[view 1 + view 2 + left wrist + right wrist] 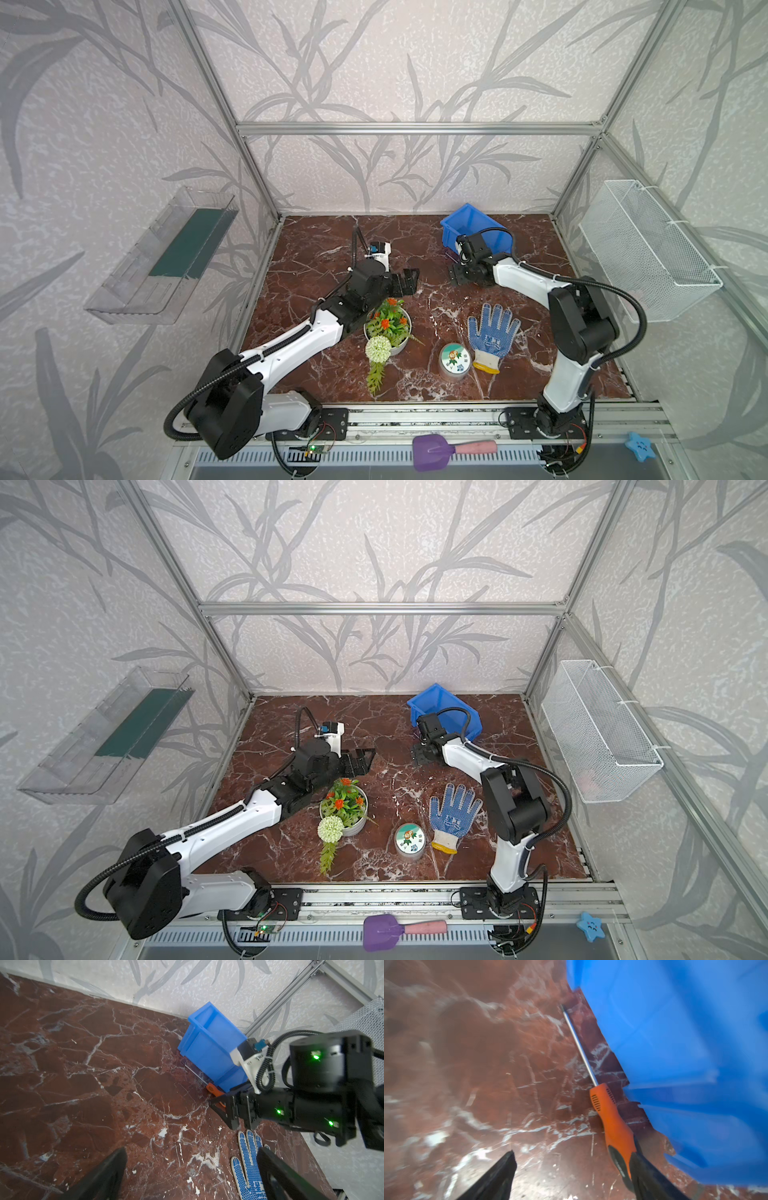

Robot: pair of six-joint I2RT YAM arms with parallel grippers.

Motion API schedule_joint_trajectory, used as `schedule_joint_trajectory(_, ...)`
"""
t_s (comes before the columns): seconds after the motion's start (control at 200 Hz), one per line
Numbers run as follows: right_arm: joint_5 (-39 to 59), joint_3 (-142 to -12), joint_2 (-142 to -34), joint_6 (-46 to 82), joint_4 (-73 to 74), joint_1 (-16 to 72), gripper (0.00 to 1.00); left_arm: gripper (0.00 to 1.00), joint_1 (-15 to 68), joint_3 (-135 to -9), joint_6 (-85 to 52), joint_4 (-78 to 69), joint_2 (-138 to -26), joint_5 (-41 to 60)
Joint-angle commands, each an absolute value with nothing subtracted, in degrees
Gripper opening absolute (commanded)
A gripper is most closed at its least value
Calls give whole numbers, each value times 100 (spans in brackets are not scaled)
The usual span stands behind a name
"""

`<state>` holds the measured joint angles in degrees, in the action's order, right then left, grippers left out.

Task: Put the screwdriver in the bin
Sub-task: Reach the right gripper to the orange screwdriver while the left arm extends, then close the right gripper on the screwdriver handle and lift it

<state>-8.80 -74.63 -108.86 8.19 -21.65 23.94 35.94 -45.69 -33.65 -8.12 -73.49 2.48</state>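
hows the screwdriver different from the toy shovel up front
The screwdriver has an orange-and-black handle and thin metal shaft; the shovel has a broad purple blade and pink handle. The screwdriver lies on the marble table beside the blue bin; the shovel lies on the front ledge, off the table. The right gripper is at the screwdriver's handle, fingers open; no gripper is near the shovel. Both lie flat.

Red-brown marbled tabletop (316, 257) bearing a white flower pot (388, 326) of green and orange artificial plants, a round lidded tin (455, 360), and just beside it a blue-dotted glove (492, 336) lying flat. Front ledge: purple-and-pink toy shovel (432, 452) and blue star (642, 446), well apart. Side walls: clear plastic tray (166, 257); white wire mesh basket (648, 249).
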Motion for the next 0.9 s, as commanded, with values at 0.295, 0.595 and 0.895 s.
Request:
schedule_joint_trajectory(0.295, -1239, -8566, -11874, 585, -3932, 2171, 86, 99, 3629, -4418, -3433, -988, -7302, 191)
schedule_joint_trajectory(0.595, -1089, -8748, -12091, 489, -4156, 2188, 76, 99, 3627, -4272, -3595, -1118, -7343, 202)
schedule_joint_trajectory(0.895, -1107, -8411, -11821, 570, -4054, 2280, 38, 99, 3638, -4324, -3632, -1068, -7331, 187)
